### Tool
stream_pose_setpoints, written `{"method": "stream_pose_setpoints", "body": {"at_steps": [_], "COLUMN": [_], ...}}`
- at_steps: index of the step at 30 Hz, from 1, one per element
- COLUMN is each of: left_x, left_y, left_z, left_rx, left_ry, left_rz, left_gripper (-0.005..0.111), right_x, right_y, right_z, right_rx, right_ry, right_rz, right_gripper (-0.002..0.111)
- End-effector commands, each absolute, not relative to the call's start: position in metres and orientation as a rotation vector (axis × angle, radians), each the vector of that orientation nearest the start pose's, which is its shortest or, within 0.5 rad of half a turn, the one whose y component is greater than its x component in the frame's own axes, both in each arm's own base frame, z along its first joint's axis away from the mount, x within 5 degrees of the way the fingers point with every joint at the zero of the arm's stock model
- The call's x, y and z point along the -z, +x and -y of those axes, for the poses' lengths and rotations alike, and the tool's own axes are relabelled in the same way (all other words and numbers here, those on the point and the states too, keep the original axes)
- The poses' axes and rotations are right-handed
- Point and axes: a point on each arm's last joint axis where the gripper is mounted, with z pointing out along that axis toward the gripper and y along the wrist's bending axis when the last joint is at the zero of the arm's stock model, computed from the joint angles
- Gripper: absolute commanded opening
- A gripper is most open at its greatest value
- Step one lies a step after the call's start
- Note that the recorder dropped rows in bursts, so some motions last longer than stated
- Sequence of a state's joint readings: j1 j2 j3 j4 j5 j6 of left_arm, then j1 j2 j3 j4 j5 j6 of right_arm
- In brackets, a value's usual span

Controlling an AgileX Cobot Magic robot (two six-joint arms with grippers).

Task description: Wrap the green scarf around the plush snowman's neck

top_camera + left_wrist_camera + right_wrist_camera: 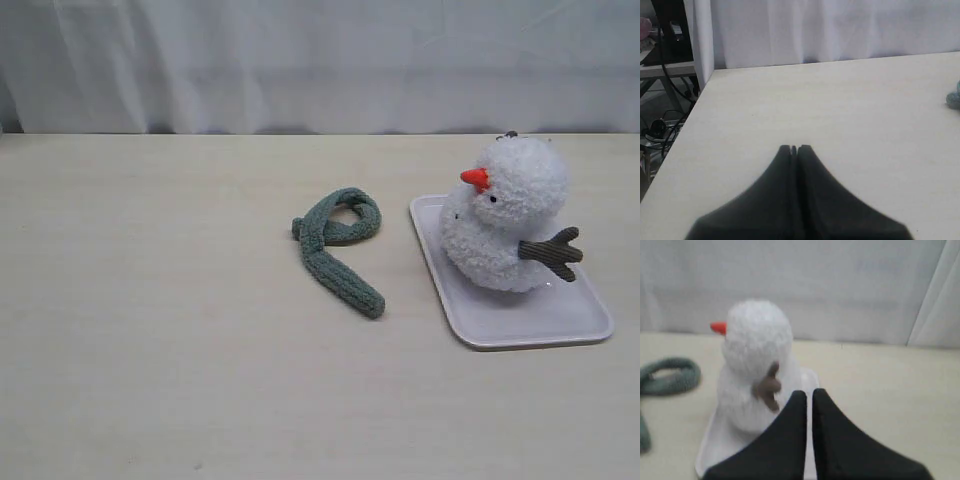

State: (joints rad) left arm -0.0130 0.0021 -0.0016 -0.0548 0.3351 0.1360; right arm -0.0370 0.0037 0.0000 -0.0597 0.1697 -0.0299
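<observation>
Both grippers hold nothing: left gripper [794, 148] fingers together, right gripper [809, 392] apparently likewise, though blurred. The green scarf [340, 272] lies curled on the table [150, 300], just beside the tray [530, 320] bearing the plush snowman [505, 215]. I would pinch one scarf end cleanly, avoiding doubled folds.

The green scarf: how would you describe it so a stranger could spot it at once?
On the pale table, find the white tray holding the plush snowman, at the right of the exterior view. The green scarf lies on the tabletop just left of that tray, curled into a loop with one tail. Nothing else there is green or knitted.
</observation>
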Motion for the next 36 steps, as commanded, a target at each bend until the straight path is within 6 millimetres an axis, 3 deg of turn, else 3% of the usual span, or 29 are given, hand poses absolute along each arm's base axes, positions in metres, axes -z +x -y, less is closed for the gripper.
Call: {"method": "stream_pose_setpoints", "body": {"at_steps": [1,7,11,16,21,26,32,36], "left_x": [-0.184,-0.184,-0.184,-0.184,-0.184,-0.184,-0.184,-0.184], "left_y": [0.054,0.054,0.054,0.054,0.054,0.054,0.054,0.054], "left_z": [0.003,0.003,0.003,0.003,0.003,0.003,0.003,0.003], "left_rx": [-0.023,-0.023,-0.023,-0.023,-0.023,-0.023,-0.024,-0.024], "left_ry": [0.097,0.097,0.097,0.097,0.097,0.097,0.098,0.098], "left_rz": [-1.803,-1.803,-1.803,-1.803,-1.803,-1.803,-1.803,-1.803], "left_gripper": [0.0,0.0,0.0,0.0,0.0,0.0,0.0,0.0], "right_x": [-0.227,-0.259,-0.278,-0.336,-0.384,-0.408,-0.416,-0.414], "right_y": [0.054,0.039,0.032,0.025,0.031,0.052,0.103,0.139], "right_z": [0.003,0.007,0.007,-0.001,0.001,0.01,0.011,-0.006], "right_rx": [0.038,-0.347,-0.373,-0.246,-0.107,-0.017,0.014,-0.111], "right_ry": [0.038,0.288,0.28,0.132,0.118,0.206,0.184,-0.033], "right_rz": [-1.332,-0.905,-0.843,-0.916,-1.123,-1.451,-1.781,-1.933], "right_gripper": [0.004,0.004,0.004,0.004,0.004,0.009,0.042,0.066]}}
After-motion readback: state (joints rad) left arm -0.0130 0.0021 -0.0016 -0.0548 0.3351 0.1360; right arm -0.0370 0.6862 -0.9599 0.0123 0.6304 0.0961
